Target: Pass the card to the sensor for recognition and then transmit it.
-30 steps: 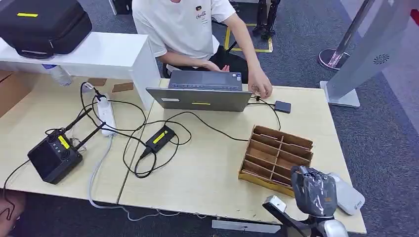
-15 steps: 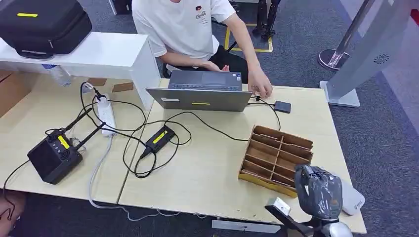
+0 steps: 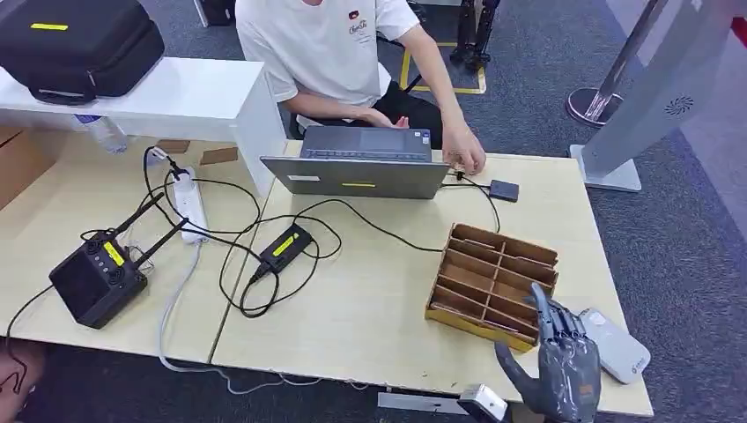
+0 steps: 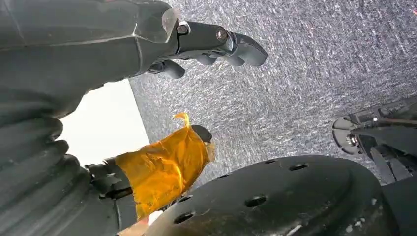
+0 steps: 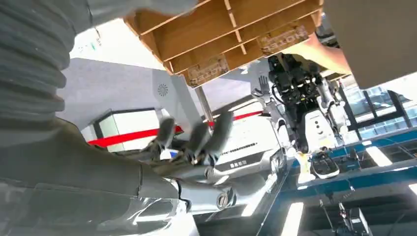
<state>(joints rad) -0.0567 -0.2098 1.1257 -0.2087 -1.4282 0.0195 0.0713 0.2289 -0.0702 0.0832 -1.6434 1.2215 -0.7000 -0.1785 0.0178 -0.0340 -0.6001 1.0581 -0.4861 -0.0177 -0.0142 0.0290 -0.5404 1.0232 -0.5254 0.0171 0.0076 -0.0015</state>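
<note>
My right hand [image 3: 560, 366] is at the table's front right edge, just in front of the wooden slotted box [image 3: 491, 284]. Its fingers point up and are spread, with the thumb out to the side, and it holds nothing. A flat white-grey sensor pad [image 3: 618, 345] lies on the table right beside this hand. In the right wrist view the straight fingers [image 5: 196, 137] are bare below the wooden box [image 5: 216, 34]. My left hand [image 4: 162, 59] hangs over grey carpet with nothing in it; its thumb [image 4: 241, 46] is stretched out.
A person sits behind an open laptop [image 3: 361, 163], one hand by a small dark box [image 3: 504, 189] on a cable. Black cables, a power strip [image 3: 188, 204], a black adapter [image 3: 284, 245] and a black radio unit [image 3: 95, 280] cover the left of the table [image 3: 370, 317].
My right hand has moved higher, and its fingers have gone from curled to straight and spread. The person and the table items have not moved.
</note>
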